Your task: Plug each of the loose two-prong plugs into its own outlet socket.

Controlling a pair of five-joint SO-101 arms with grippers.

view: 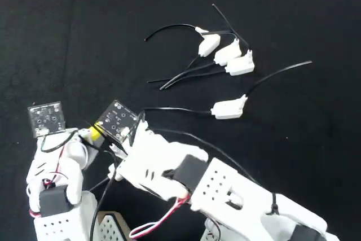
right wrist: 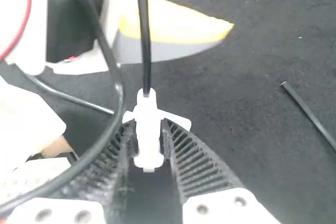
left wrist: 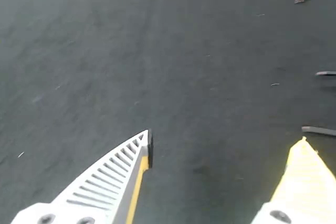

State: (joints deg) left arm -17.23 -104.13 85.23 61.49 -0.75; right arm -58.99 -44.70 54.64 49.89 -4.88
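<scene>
White plastic, the two-prong plug (right wrist: 147, 109) sits pinched between the fingers of the right gripper (right wrist: 148, 125), its black cord (right wrist: 144, 35) running out past the tips, while the left gripper (left wrist: 226, 137) gapes wide over the black table (left wrist: 157, 51), plugs already joined to their sockets lying well ahead of both.

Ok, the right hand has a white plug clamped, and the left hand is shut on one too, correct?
No. The right hand does clamp a white plug, but the left hand is open and empty, as the left wrist view shows.
</scene>
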